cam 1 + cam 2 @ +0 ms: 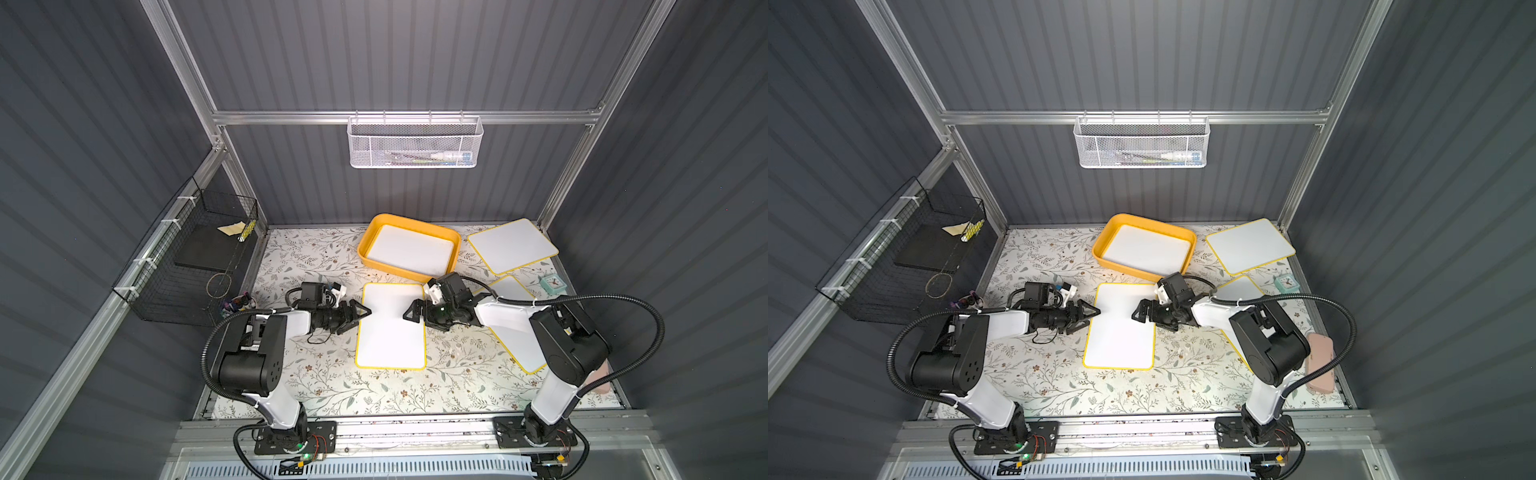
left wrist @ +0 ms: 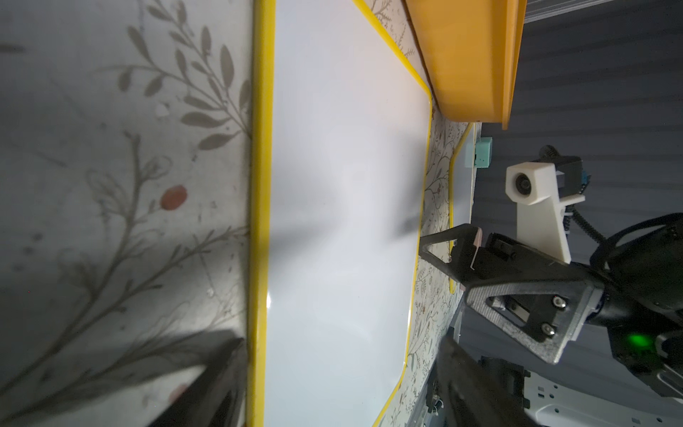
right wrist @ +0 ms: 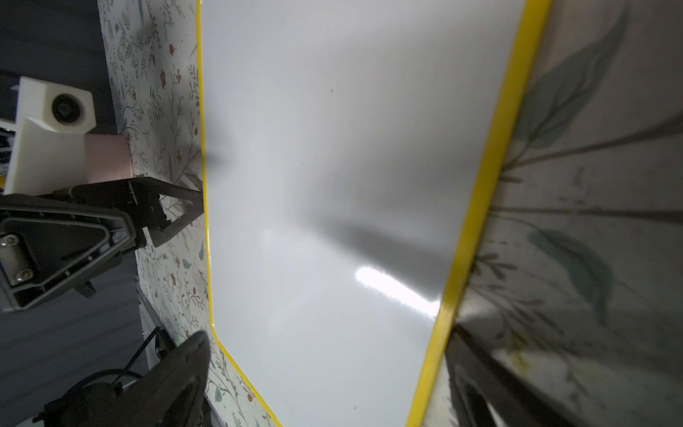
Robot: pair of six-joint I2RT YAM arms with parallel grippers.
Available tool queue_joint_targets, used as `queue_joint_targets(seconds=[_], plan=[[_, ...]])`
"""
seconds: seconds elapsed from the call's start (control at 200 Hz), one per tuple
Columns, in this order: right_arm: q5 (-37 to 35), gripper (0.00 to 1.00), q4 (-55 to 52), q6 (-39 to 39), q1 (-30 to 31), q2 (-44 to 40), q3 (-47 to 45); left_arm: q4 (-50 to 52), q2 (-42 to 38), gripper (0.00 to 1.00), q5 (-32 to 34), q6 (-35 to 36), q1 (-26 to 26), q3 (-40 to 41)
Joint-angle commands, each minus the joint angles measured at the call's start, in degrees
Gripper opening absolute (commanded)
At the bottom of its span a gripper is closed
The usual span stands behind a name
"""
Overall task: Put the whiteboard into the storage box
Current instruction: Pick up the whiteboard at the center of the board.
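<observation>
The yellow-framed white rectangular whiteboard (image 1: 390, 336) lies flat on the floral table (image 1: 332, 386), just before the shallow yellow-orange plastic storage box (image 1: 365, 246), flanked by the left gripper (image 1: 362, 312) and right gripper (image 1: 410, 311), both with jaws apart.

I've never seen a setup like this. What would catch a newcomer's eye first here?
Two black-and-white robot arms face each other mid-table, the left gripper and right gripper open at opposite long edges of a yellow-rimmed whiteboard lying flat on the floral table. Just behind it sits a bright yellow storage box with another white board already inside, and more boards lie to the right.
</observation>
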State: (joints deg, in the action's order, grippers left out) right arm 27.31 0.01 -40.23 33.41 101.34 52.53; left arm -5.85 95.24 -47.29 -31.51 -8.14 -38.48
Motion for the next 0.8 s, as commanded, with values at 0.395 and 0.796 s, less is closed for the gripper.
queue_joint_targets(seconds=[0.395, 0.796], plan=[[5.15, 0.99, -0.87, 0.24, 2.83, 5.42, 0.82, 1.95, -7.26, 0.81, -11.85, -9.36, -2.62, -0.4], [5.59, 0.99, -0.9, 0.13, 3.21, 5.87, 1.19, -4.96, -8.93, 0.81, -12.54, -15.66, -2.59, 1.56]])
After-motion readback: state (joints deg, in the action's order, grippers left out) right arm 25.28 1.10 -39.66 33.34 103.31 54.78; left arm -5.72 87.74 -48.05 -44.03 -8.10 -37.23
